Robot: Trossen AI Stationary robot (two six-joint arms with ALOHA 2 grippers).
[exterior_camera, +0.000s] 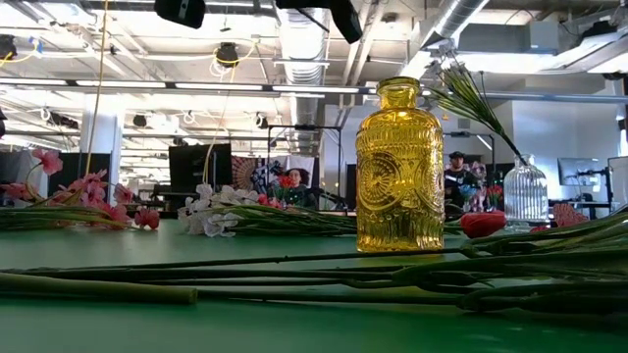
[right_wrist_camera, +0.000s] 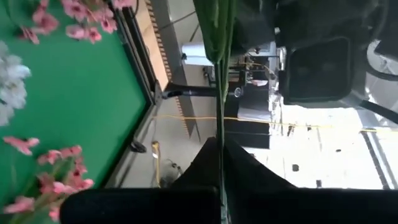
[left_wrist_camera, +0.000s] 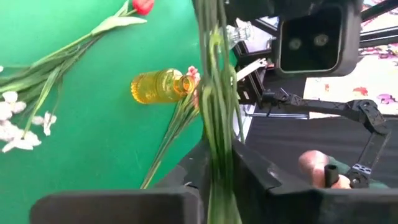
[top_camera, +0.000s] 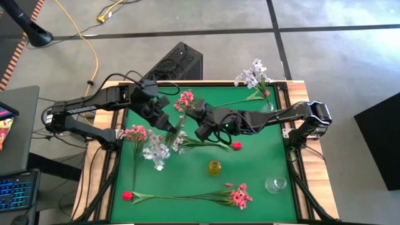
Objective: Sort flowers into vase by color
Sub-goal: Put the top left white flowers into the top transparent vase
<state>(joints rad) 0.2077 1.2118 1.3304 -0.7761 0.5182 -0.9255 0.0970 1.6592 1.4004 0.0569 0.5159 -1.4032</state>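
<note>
Both grippers meet over the middle of the green mat, facing each other. My left gripper (top_camera: 169,123) (left_wrist_camera: 217,186) and my right gripper (top_camera: 199,129) (right_wrist_camera: 221,180) are each shut on the green stem of a white spray (top_camera: 185,100), which is held up off the mat. A yellow glass vase (top_camera: 214,167) (exterior_camera: 399,167) stands upright near the middle. One clear vase (top_camera: 275,184) stands near the right front. Another clear vase (exterior_camera: 527,191) at the far right holds a white spray (top_camera: 253,75). More pink (top_camera: 134,132), white (top_camera: 156,149) and red (top_camera: 236,145) flowers lie flat on the mat. My left gripper pinches the white spray's green stem and leaves (left_wrist_camera: 217,155) between its two fingers, which lie across the stem. The stem is lifted clear of the mat. My right gripper pinches the same flower's thin stem (right_wrist_camera: 221,134) between its shut fingers, also across it and clear of the mat.
A red bud (top_camera: 127,195) with a long stem and a pink spray (top_camera: 239,197) lie along the mat's near edge. Black rails frame the mat (top_camera: 187,181). Open mat lies between the yellow vase and the right rail. People and screens show in the room beyond the table.
</note>
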